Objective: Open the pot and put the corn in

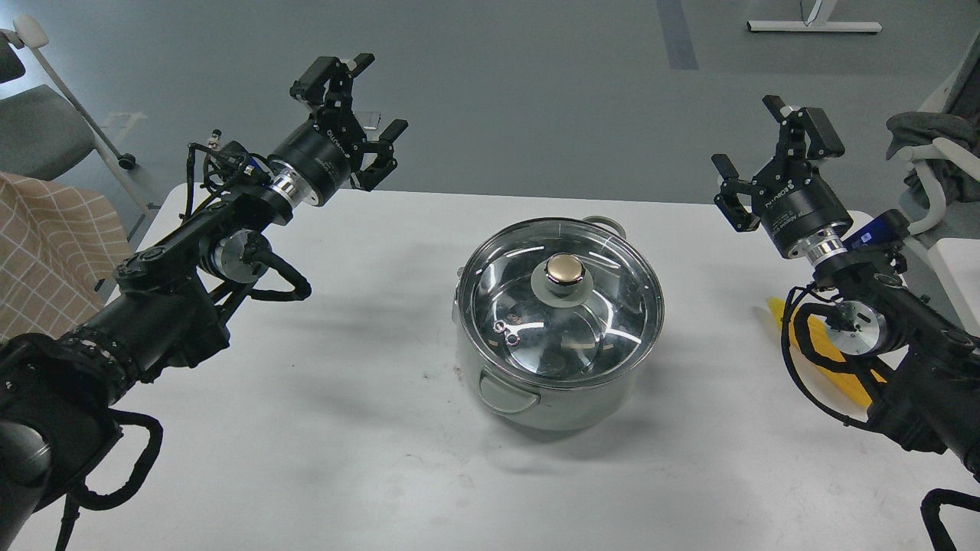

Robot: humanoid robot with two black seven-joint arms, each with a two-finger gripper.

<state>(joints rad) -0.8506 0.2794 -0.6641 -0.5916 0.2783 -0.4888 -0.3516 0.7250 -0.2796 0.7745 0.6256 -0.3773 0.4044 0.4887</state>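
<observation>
Head view: corn (823,353) lies beneath right arm, below right gripper (762,157)

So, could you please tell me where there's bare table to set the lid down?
Bare table lies left of the pot, under the left gripper, and along the front edge. The right side is crowded: the corn lies under the right arm. The lid is still on.

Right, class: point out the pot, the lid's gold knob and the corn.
pot (536,402): head view, front steel wall.
gold knob (565,268): head view, its top, centre of the lid.
corn (831,358): head view, yellow body under the right arm.
</observation>
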